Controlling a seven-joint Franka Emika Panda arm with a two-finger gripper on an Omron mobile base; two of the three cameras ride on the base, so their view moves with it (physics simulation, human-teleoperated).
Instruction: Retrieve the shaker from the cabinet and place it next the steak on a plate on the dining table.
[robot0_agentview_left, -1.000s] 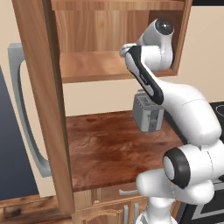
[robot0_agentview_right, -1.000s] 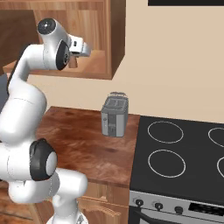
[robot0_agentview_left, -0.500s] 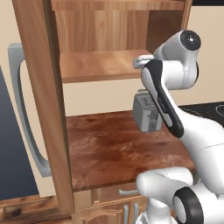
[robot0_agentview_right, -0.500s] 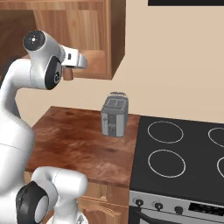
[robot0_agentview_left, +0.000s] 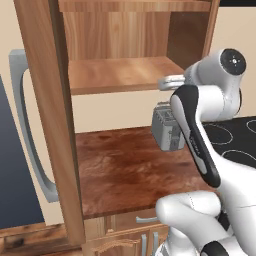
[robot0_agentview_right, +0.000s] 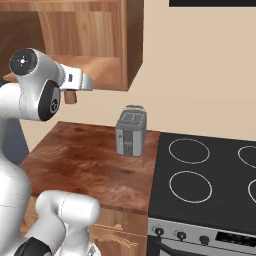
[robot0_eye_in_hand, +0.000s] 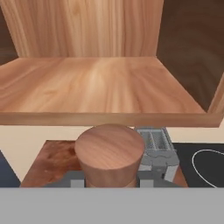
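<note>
The gripper (robot0_agentview_right: 71, 96) is closed on the shaker (robot0_eye_in_hand: 109, 155), whose brown end shows below the hand in the right base view. Over the last second the arm has drawn back from the cabinet (robot0_agentview_left: 120, 75), so the shaker now hangs just outside the shelf's front edge, above the counter (robot0_agentview_right: 85, 160) and near the toaster (robot0_agentview_right: 131, 133). Retrieval looks done; the carry to the table remains.

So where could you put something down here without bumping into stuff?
The counter is bare wood between the open cabinet door and the toaster. The cabinet shelf also looks bare from wall to wall. It is tighter at the shelf's front edge, where the claw holds the shaker.
</note>
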